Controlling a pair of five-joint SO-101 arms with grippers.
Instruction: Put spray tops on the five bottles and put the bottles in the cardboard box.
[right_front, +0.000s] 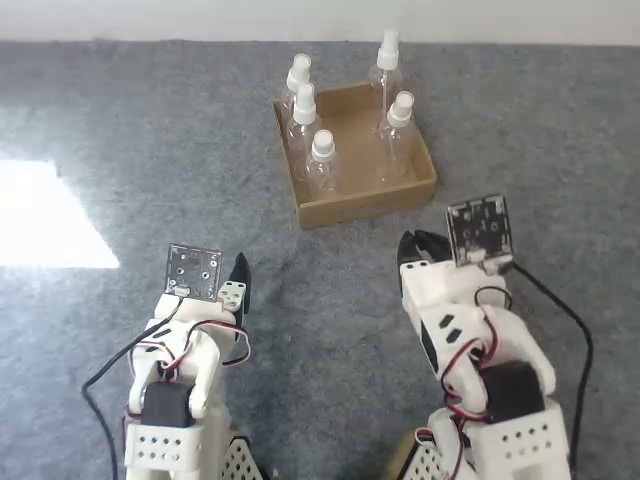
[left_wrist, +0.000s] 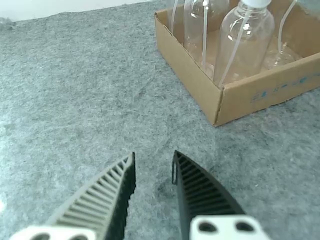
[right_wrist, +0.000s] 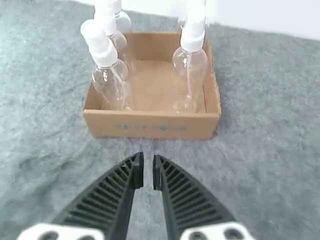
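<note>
Apparently done — five clear plastic bottles (right_front: 322, 168) with white spray tops (right_front: 323, 145) stand in the brown cardboard box (right_front: 365, 206); left gripper (left_wrist: 154, 162) ajar, right gripper (right_wrist: 148, 164) closed, both empty

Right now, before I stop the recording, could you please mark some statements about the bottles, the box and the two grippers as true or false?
1. Five bottles stand upright inside the cardboard box. True.
2. One bottle lacks its top. False: each of the five carries a white spray top.
3. The left gripper holds a bottle. False: it is open and holds nothing, above the grey mat.
4. The right gripper is outside the box and touches no bottle. True.
</note>
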